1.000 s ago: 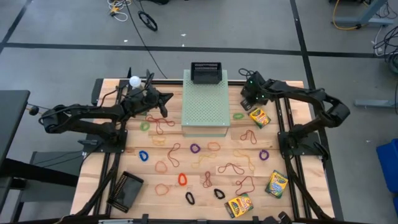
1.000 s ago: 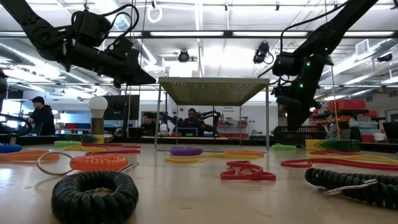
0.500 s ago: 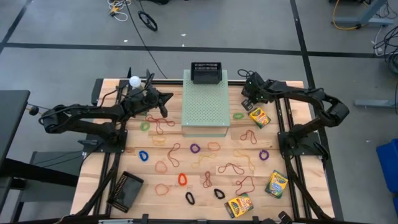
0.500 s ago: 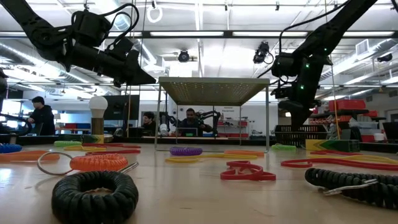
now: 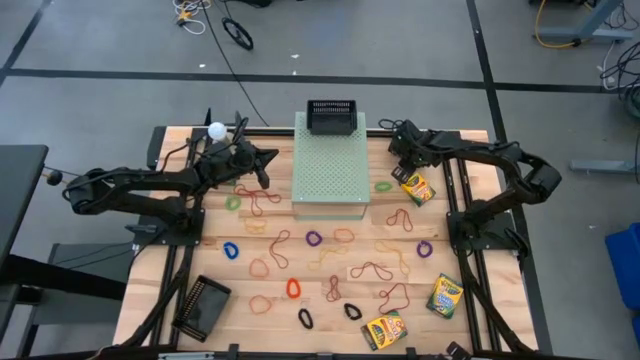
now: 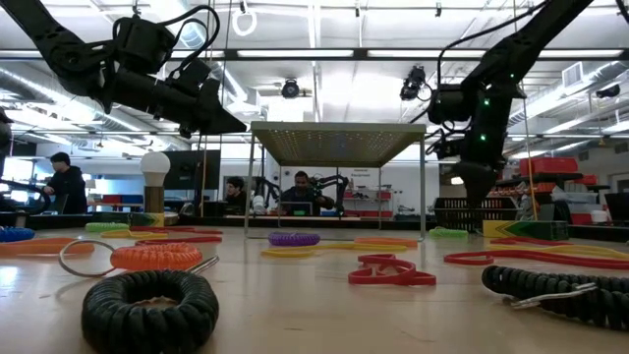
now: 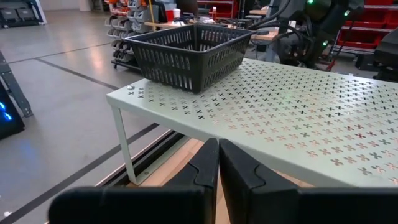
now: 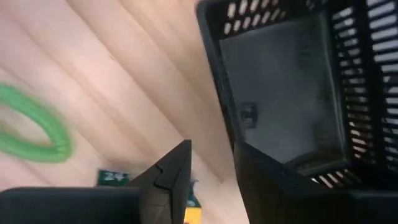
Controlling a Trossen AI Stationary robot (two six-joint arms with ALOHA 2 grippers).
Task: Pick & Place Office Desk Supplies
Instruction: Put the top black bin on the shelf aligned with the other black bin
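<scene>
My right gripper [image 8: 211,162] is open and points down over the far right of the table [image 5: 402,168]. A small black mesh tray [image 8: 286,93] lies below it and shows its inner floor; in the low view it sits on the table [image 6: 457,211]. One finger [image 8: 261,174] overlaps the tray's corner, the other stands outside it. A crayon box [image 5: 417,188] and a green rubber band [image 8: 31,127] lie close by. My left gripper [image 7: 217,168] is shut and empty, held in the air left of the pale-green perforated box [image 5: 328,165]. A second mesh tray [image 5: 332,117] stands on that box. My right gripper comes at the mesh tray from above, pointing down, one finger over the tray's corner [image 8: 239,140] and one outside its wall. I cannot tell whether either finger touches the tray.
Several rubber bands of different colours lie scattered over the wooden table [image 5: 300,245]. More crayon boxes [image 5: 445,295] [image 5: 384,328] lie near the front right, and another mesh tray [image 5: 200,305] at the front left. A white ball on a stand [image 5: 216,130] is behind my left arm.
My right gripper has shifted a little toward the table's right edge and turned to point more steeply down over the mesh tray.
</scene>
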